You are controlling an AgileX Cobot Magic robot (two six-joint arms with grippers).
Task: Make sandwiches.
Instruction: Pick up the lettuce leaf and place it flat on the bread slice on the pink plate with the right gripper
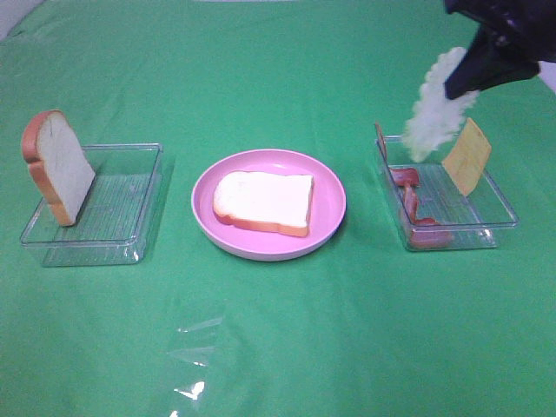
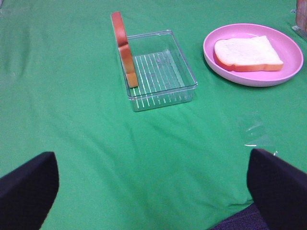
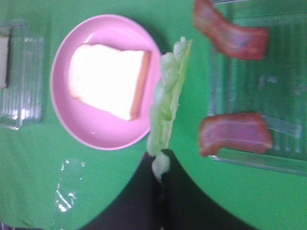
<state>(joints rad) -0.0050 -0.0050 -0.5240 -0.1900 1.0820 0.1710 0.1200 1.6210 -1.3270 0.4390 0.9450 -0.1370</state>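
While your left gripper [image 2: 151, 160] hangs wide open, the crusted white toy bread slice [image 2: 125, 52] stands upright well ahead of its jaws; your right gripper [image 3: 160, 179] clamps the pale green lettuce leaf [image 3: 168, 96], which dangles from its jaws.

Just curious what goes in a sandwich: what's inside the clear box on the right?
In the clear box, bacon strips lie and a cheese square leans at its right side. The lettuce leaf hangs above, pinched in the right claw, hiding part of the back.
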